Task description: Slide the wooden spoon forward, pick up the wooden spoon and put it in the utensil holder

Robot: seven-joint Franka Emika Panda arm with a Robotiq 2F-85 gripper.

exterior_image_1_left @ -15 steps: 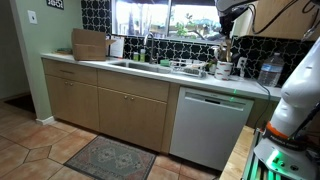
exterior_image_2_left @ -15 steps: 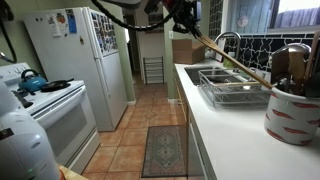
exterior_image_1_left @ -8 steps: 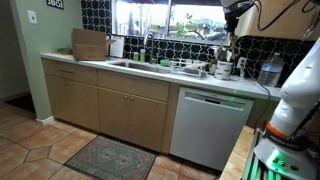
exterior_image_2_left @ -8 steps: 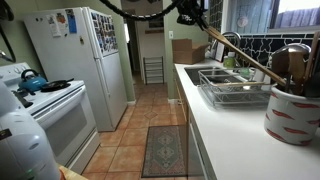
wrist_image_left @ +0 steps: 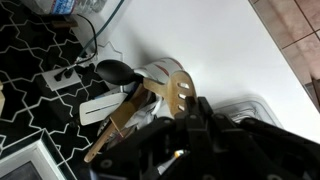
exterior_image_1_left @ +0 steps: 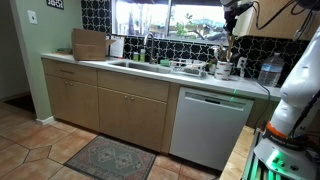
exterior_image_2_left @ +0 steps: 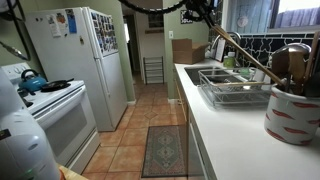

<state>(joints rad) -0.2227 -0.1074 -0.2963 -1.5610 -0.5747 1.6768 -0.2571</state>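
Robotiq gripper [exterior_image_2_left: 204, 12] hangs high above the counter [exterior_image_2_left: 240, 145], its jaws closed on the upper end of the wooden spoon [exterior_image_2_left: 246, 59]. In that exterior view, the spoon's long handle slants down and away from the gripper, and its lower end reaches the mouth of the utensil holder [exterior_image_2_left: 296, 115], where other utensils hide the tip. Whether the tip touches the holder's rim or inside cannot be told. In an exterior view from across the kitchen, the gripper [exterior_image_1_left: 231, 20] sits almost straight above the utensil holder [exterior_image_1_left: 223, 69], with the spoon [exterior_image_1_left: 230, 44] a thin line between them. The wrist view looks down past the dark, blurred gripper [wrist_image_left: 165, 138] onto the white utensil holder [wrist_image_left: 158, 68] directly beneath it. The wooden spoon [wrist_image_left: 113, 131] runs from beside the fingers up into the holder's opening. It lies next to a black ladle [wrist_image_left: 114, 72] and other utensils that already stand inside. Beyond the holder from the gripper, a wall outlet [wrist_image_left: 60, 78] with plugged cables sits on the black patterned tile backsplash [wrist_image_left: 28, 55]. Below the gripper and nearer than the holder, a wire dish rack [exterior_image_2_left: 236, 93] rests on the counter beside the sink [exterior_image_2_left: 213, 72]. Far off to the gripper's side stand a white refrigerator [exterior_image_2_left: 75, 60] and a stove [exterior_image_2_left: 45, 98], with a rug [exterior_image_2_left: 165, 150] on the tiled floor.
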